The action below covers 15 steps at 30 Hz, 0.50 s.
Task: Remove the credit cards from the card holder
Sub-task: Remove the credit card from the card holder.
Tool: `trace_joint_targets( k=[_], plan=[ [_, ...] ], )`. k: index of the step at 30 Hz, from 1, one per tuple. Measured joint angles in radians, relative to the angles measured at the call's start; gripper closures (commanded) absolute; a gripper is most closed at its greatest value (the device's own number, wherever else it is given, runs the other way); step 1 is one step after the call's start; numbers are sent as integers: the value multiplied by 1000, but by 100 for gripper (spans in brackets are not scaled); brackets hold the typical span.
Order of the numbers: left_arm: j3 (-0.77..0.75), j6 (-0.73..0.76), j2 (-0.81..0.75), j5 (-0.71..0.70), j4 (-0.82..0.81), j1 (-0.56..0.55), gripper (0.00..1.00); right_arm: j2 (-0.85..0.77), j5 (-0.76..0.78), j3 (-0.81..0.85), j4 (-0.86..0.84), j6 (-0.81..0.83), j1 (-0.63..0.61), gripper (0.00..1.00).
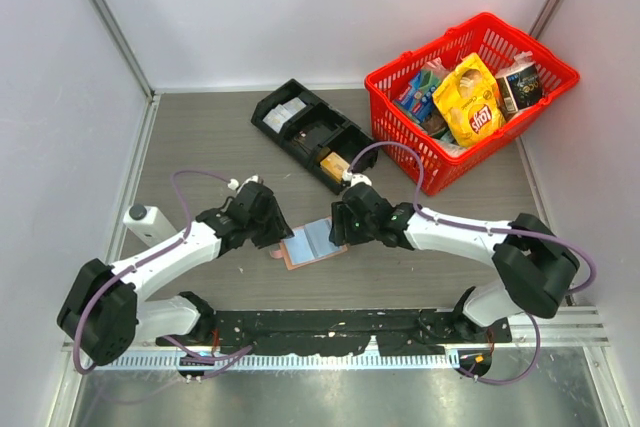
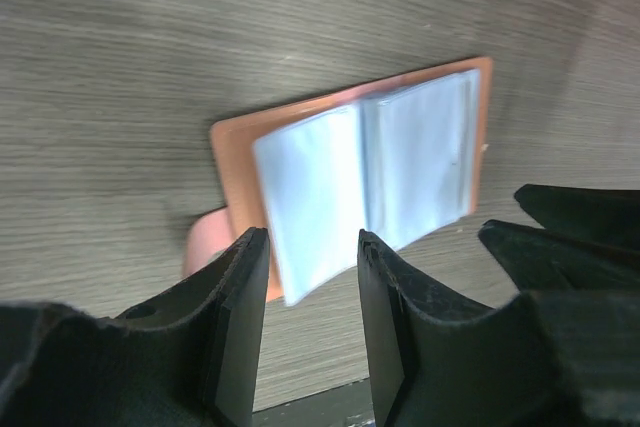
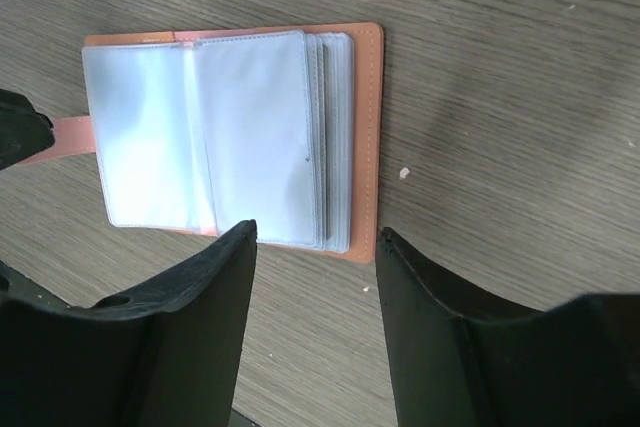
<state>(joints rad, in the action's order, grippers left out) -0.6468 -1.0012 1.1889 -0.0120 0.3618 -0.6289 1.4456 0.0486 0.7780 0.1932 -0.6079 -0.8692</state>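
The salmon-pink card holder (image 1: pixel 310 243) lies open on the table between both arms, its pale blue sleeves facing up. It also shows in the left wrist view (image 2: pixel 350 167) and the right wrist view (image 3: pixel 225 137), with its tab (image 3: pixel 70 139) at the left. My left gripper (image 1: pixel 276 227) is open just left of it, its jaws (image 2: pixel 312 247) hovering over the near edge of one sleeve. My right gripper (image 1: pixel 340 228) is open at the holder's right edge, and in its own view (image 3: pixel 315 247) holds nothing. No loose cards are visible.
A black compartment tray (image 1: pixel 312 133) stands behind the holder. A red basket (image 1: pixel 528 97) of snack packs is at the back right. A white object (image 1: pixel 145 223) stands at the left. Grey walls enclose the table.
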Motion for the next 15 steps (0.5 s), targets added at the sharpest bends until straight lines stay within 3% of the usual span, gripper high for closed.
trace_joint_targets(
  k=[6, 15],
  plan=[
    [0, 21, 8, -32, 90, 0, 57, 63, -23, 43, -7, -8, -13, 54],
    [23, 40, 77, -9, 105, -4, 70, 135, -33, 66, -15, -12, -22, 55]
  ],
)
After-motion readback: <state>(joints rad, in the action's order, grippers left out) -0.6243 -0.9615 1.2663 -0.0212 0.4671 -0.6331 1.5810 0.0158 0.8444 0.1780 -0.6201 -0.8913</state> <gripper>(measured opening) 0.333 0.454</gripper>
